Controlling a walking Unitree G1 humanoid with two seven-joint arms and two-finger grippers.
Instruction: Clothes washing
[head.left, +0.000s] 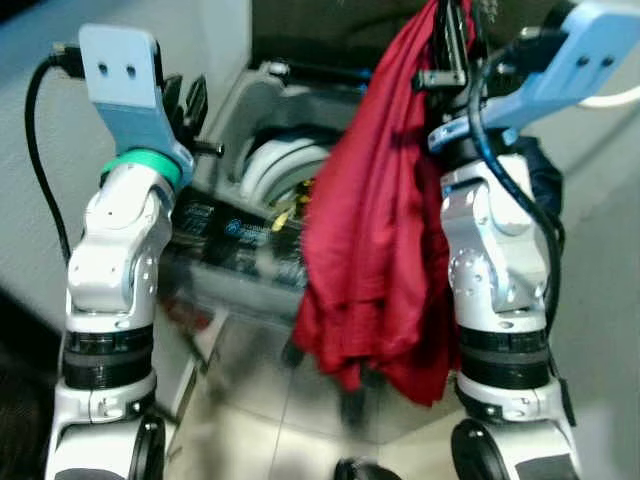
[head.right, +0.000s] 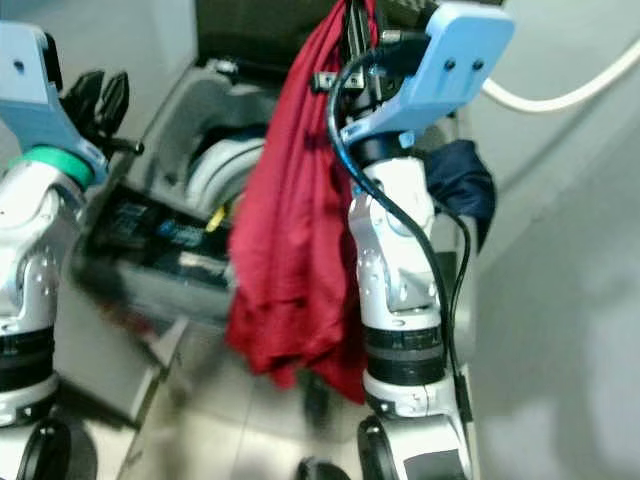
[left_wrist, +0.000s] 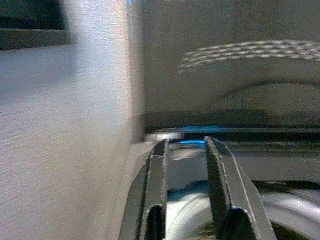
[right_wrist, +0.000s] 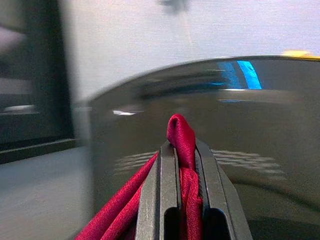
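Clearly loading is underway: the right gripper (right_wrist: 184, 150) is pinching a red garment (head.left: 375, 215), dangling it above the open top-loading washing machine (head.left: 262, 190). The left gripper (left_wrist: 186, 165) is hovering unclenched, empty. Next it needs lowering over the drum (head.left: 285, 165) and releasing.

Below you the floor (head.left: 300, 400) is pale tile, with blurred grout lines running across it between the robot's two arms. Standing on it, ahead and to the left, you have a grey top-loading washing machine (head.left: 235, 120) with its lid raised, a white drum rim showing inside and a dark control strip along its near edge. A small dark blurred mark lies on the tiles near the machine's front; you cannot tell what it is.
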